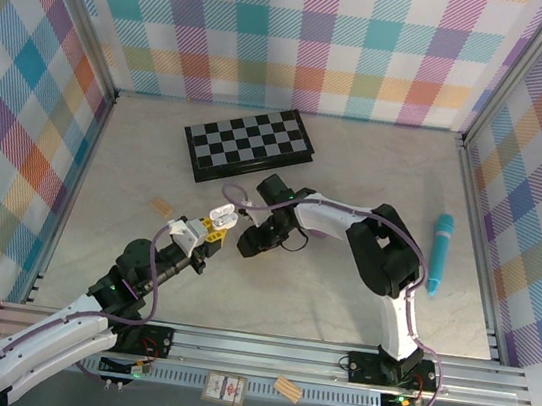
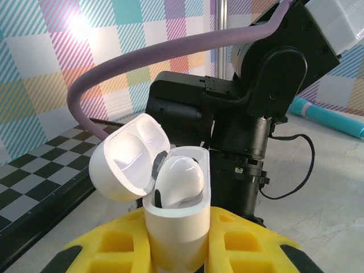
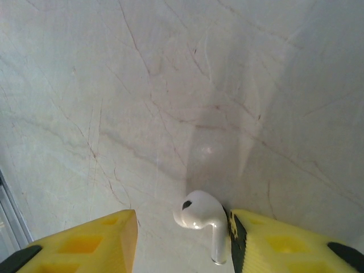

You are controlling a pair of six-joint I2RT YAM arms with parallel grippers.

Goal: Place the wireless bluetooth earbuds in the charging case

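My left gripper [image 2: 179, 257] is shut on a white charging case [image 2: 176, 227] and holds it upright above the table. The case's lid [image 2: 128, 165] is hinged open to the left, and one white earbud [image 2: 179, 179] sits in the case. From above, the case [image 1: 224, 215] sits at the tip of the left gripper [image 1: 211, 229]. Just right of it, the right gripper [image 1: 248, 244] points down at the table. In the right wrist view a second white earbud [image 3: 202, 213] lies on the marble. My right gripper [image 3: 183, 227] is open around it: the stem touches the right finger [image 3: 273, 239], and the left finger [image 3: 96, 242] stands well clear.
A folded chessboard [image 1: 249, 144] lies at the back centre. A teal pen [image 1: 440, 252] lies at the right. A small wooden piece [image 1: 160, 208] lies left of the grippers. The right arm's black wrist [image 2: 244, 114] stands close behind the held case.
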